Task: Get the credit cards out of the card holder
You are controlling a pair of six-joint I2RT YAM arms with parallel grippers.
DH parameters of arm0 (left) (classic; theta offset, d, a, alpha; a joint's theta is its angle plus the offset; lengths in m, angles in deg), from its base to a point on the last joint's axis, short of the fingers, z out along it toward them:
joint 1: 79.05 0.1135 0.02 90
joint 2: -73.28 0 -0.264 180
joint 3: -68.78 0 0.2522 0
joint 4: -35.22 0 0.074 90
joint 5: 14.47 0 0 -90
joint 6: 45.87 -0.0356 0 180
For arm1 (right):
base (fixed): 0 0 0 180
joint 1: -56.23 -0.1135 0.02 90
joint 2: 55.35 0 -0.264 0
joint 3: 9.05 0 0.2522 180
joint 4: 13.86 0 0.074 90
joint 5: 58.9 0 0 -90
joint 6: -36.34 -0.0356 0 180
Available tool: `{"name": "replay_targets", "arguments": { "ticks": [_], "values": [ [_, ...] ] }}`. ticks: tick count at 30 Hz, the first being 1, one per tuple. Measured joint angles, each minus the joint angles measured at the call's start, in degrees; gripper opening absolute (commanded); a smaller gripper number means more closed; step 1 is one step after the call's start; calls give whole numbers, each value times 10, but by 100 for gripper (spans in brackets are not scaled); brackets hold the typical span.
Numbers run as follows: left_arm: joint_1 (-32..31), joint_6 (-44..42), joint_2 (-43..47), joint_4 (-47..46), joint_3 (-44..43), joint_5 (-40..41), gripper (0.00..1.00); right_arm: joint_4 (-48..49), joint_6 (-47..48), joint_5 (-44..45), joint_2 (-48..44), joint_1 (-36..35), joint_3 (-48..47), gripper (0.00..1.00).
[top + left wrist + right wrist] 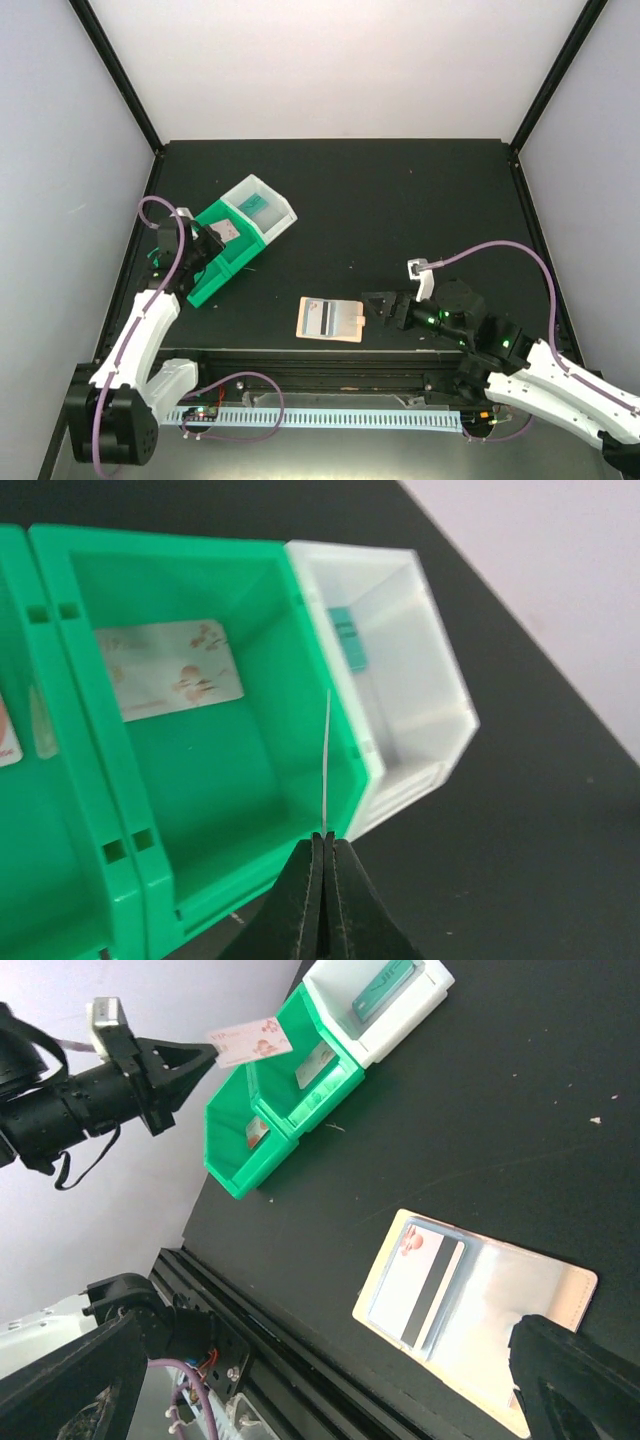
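Holder [328,320] lies open and flat on the matte black table [400,200] at 6 o'clock, near the front edge. It has a peach-tan rim around glossy pale blue panels. A striped card [420,1295] sits in its 9 o'clock panel, black magnetic band showing. The right gripper [370,313] sits just at the holder's 3 o'clock, jaws wide apart and holding nothing. Toward 10 o'clock, the left gripper [322,845] has its tapered black jaws clamped on a held card [250,1043], thin, pale and red-blotched, above the green bins [212,282]. One smooth plastic green bin contains a similar blotched card [170,668]. Beyond it, the white bin [430,670] holds a teal card [345,638].
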State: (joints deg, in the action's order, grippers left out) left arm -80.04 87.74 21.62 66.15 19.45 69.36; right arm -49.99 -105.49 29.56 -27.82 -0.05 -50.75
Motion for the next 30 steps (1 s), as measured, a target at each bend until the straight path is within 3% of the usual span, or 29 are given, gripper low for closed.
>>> {"name": "replay_targets", "arguments": {
  "ticks": [16, 30],
  "values": [
    [11, 40, -120, 29, -54, 66, 1, 0, 15, 25, 51, 0, -17, 100],
    [14, 49, -248, 43, -133, 71, 1, -3, 42, 49, 66, 0, -45, 100]
  ]
}}
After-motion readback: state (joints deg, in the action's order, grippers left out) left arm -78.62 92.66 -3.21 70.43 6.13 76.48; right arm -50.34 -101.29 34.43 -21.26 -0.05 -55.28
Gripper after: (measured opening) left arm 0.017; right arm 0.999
